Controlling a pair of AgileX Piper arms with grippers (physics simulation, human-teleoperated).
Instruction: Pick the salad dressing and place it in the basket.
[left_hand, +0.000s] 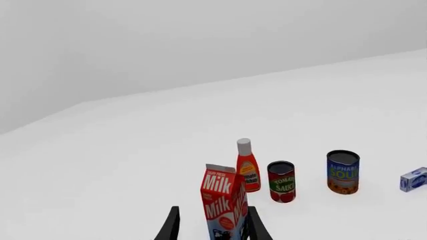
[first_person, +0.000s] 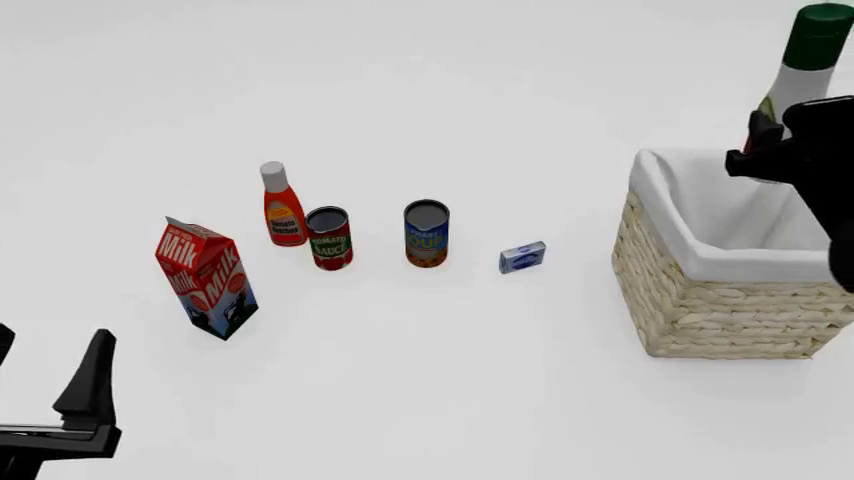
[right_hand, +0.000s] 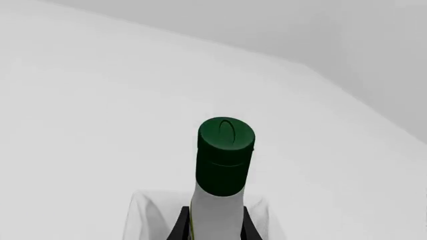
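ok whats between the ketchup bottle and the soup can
The tomato sauce can stands between the ketchup bottle and the soup can, clearest in the front view.

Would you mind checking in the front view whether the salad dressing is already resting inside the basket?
No, the salad dressing is held upright by the right gripper above the basket, its cap well clear of the rim.

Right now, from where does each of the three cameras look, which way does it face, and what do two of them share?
Front view: fixed above and behind the arms, facing forward and down over the table; shows both hands, left hand and right hand.
Left wrist view: behind the left hand, facing the milk; fingertips show.
Right wrist view: behind the right hand, over the basket, on the dressing.
Shared: front and right wrist views both show dressing and basket.
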